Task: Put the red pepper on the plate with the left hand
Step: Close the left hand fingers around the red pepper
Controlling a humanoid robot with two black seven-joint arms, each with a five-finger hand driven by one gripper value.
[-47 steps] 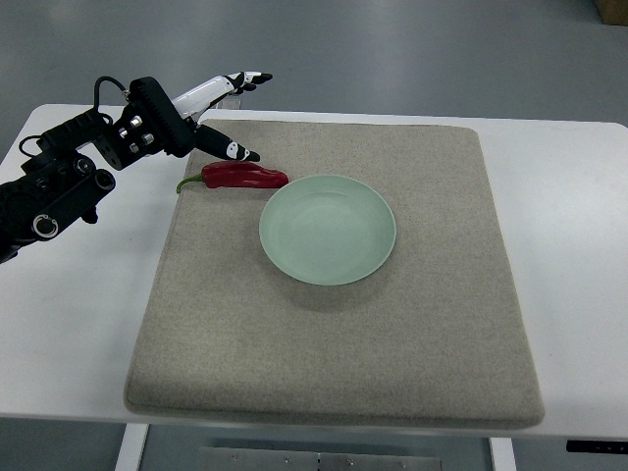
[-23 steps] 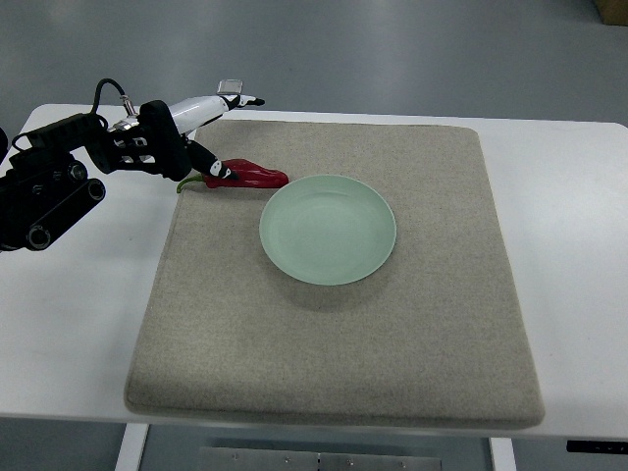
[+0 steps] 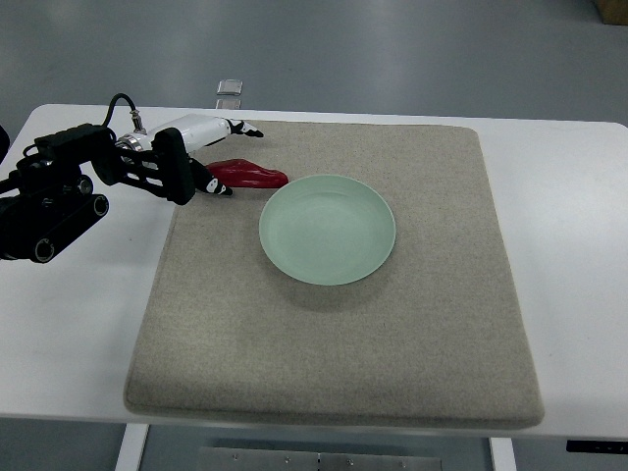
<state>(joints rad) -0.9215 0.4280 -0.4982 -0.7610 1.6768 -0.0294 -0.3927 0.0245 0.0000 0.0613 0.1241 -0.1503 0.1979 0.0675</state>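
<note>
1. Left hand [image 3: 201, 157]: enters from the left edge on a black arm with exposed cabling and sits at the stem end of the red pepper. White fingers [image 3: 238, 128] reach out beyond the pepper's far side, and a dark-tipped finger comes down at its near left end.
2. Finger state: the fingers bracket the pepper's left end, but whether they are closed on it or only touching it cannot be told from this steep angle; the black wrist housing covers the contact.
3. Red pepper [image 3: 247, 175]: lies on its side on the mat, long axis running left to right, just beside the plate's upper-left rim and apart from it. Its stem end is hidden beneath the hand; only the red body shows.
4. Plate [image 3: 328, 229]: pale green, round, shallow, resting near the middle of the mat, nothing on it.
5. Mat [image 3: 392, 343]: grey-beige fabric square covering most of the surface [image 3: 579, 245], which is white and cut off at the lower corners of the view.
6. Small pale object [image 3: 229, 88]: sits past the far edge of the surface; too small to identify.
7. Right arm: not visible anywhere in the view.
</note>
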